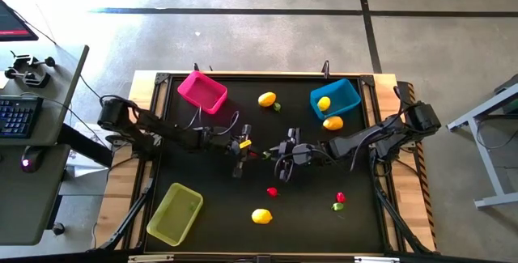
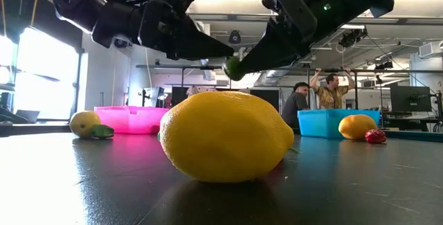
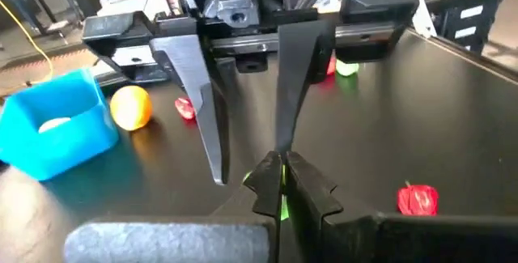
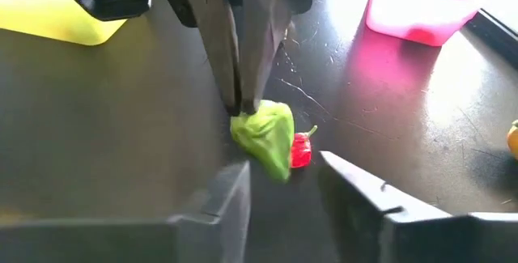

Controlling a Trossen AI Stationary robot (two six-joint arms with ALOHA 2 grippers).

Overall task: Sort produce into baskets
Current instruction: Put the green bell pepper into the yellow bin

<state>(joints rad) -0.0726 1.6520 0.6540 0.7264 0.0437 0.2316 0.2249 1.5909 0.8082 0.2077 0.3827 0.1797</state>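
Above the middle of the table a small green piece point(image 4: 265, 137) hangs in the air, with my left gripper point(image 4: 243, 105) shut on it. My right gripper point(image 4: 283, 198) faces it from the table's right, open, one finger on either side of the piece. In the low view the green piece point(image 2: 234, 68) shows between the two arms' tips. The pink basket point(image 1: 202, 91) and the blue basket point(image 1: 335, 97) stand at the back. The yellow-green basket point(image 1: 175, 212) stands at the front left. A lemon point(image 1: 324, 103) lies in the blue basket. My left gripper pinches the green piece by its upper end point(image 4: 252, 117) between the free ends of its two fingers. The fingers point(image 2: 214, 48) come slanting down from the table's left. The piece hangs below them, lifted clear of the table.
Loose on the table are a lemon point(image 1: 267, 99) at the back, an orange-yellow one point(image 1: 333, 123) by the blue basket and a lemon point(image 1: 261, 215) at the front. Red pieces point(image 1: 272, 191) point(image 1: 340, 197) and a green one point(image 1: 337, 206) lie nearby. Another red piece point(image 4: 301, 150) lies under the grippers.
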